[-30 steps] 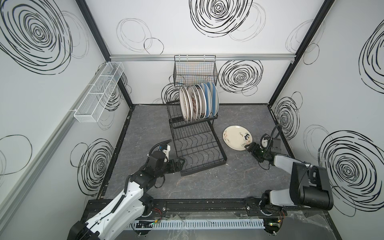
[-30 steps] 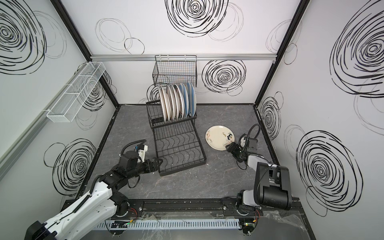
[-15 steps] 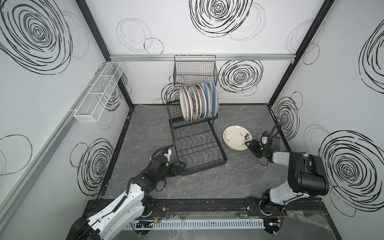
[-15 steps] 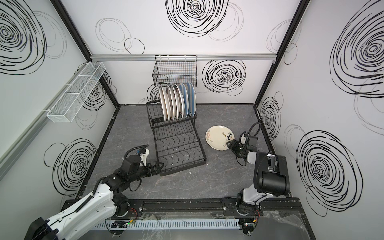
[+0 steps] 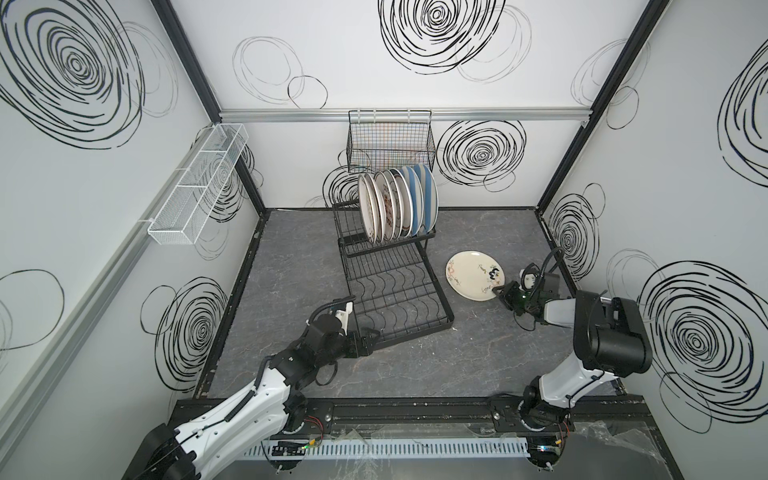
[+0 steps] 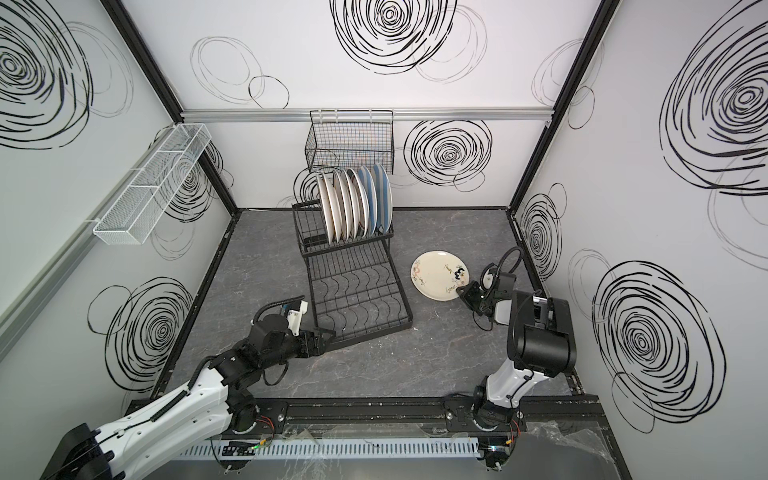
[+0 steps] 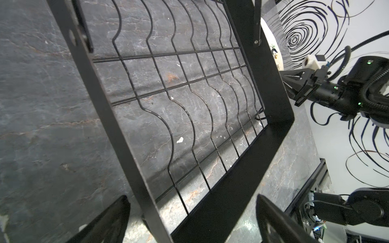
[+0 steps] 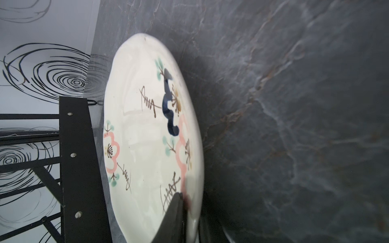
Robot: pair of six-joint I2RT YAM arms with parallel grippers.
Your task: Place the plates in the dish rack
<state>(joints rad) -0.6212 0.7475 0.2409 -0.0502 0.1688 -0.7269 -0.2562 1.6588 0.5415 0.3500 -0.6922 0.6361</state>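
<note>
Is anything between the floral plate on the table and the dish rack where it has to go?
Nothing visible lies on the table between the floral plate and the dish rack. Its lower tray is bare. The right gripper pinches the plate's rim; the open left gripper straddles the rack's near corner, away from that path.

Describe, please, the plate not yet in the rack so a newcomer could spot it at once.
Find the black dish rack on the grey table. Right of it lies one cream plate. Unlike the racked plates standing on edge, it is alone and shows pink blossoms.
</note>
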